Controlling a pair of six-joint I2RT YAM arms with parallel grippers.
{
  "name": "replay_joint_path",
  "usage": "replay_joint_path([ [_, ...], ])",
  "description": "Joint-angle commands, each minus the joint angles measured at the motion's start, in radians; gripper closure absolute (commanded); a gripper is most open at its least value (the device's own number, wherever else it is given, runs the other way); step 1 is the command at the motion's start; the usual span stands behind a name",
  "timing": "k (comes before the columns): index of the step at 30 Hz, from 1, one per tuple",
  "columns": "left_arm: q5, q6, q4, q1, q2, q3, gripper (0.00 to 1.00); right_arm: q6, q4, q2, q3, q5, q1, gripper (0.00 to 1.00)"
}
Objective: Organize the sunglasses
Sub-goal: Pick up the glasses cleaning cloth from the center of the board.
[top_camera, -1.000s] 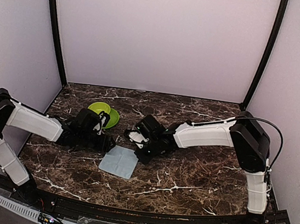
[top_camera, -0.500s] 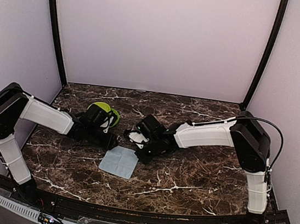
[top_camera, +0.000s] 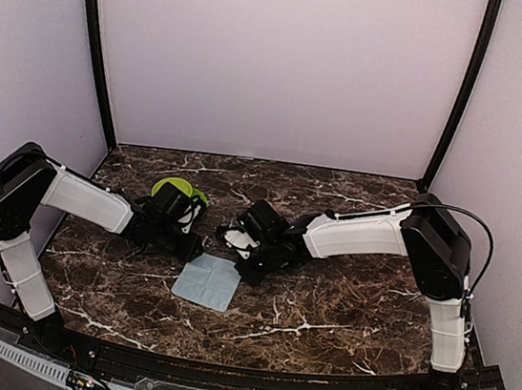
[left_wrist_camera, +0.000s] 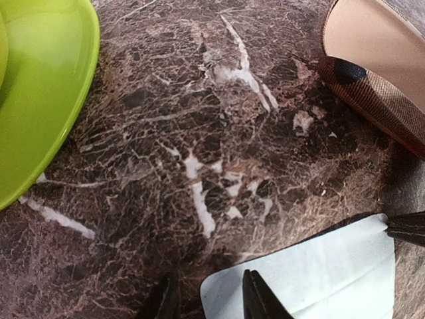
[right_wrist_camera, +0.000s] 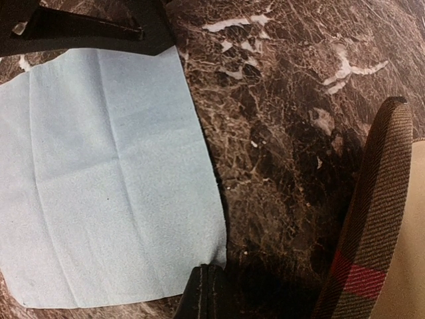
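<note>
Down at the middle of the marble tabletop [top_camera: 343, 302], both arms crowd one pale blue cloth [right_wrist_camera: 113, 179]. The left gripper [left_wrist_camera: 209, 296] is slightly parted, straddling a corner and holding nothing. The right gripper [right_wrist_camera: 206, 289] is pinched together at a neighbouring corner, though I can't tell whether it has fabric. Sunglasses? I can't make them out, only the open plaid case [right_wrist_camera: 372, 219] just beside the cloth. The danger: grippers this close could knock fingers, or a one-sided tug could bunch the cloth, shove the case, or drag it toward the lime-green dish [left_wrist_camera: 40, 86].
</note>
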Motion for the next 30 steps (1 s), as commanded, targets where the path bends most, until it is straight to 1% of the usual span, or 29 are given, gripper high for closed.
replay_joint_path([
  [1,0.002,0.009,-0.027,-0.013,0.015,0.007,0.68,0.014,-0.019,-0.022,-0.025,-0.004,-0.007,1.00],
  [12,0.009,-0.007,-0.016,-0.032,0.013,-0.014,0.78,0.021,-0.020,-0.025,-0.025,0.001,-0.007,1.00],
  [23,-0.003,-0.014,-0.001,-0.033,0.009,-0.011,0.84,0.027,-0.022,-0.028,-0.020,-0.006,-0.007,1.00],
  [30,0.002,-0.022,0.043,-0.033,-0.004,-0.024,0.93,0.030,-0.007,-0.036,-0.014,-0.032,-0.007,1.00],
])
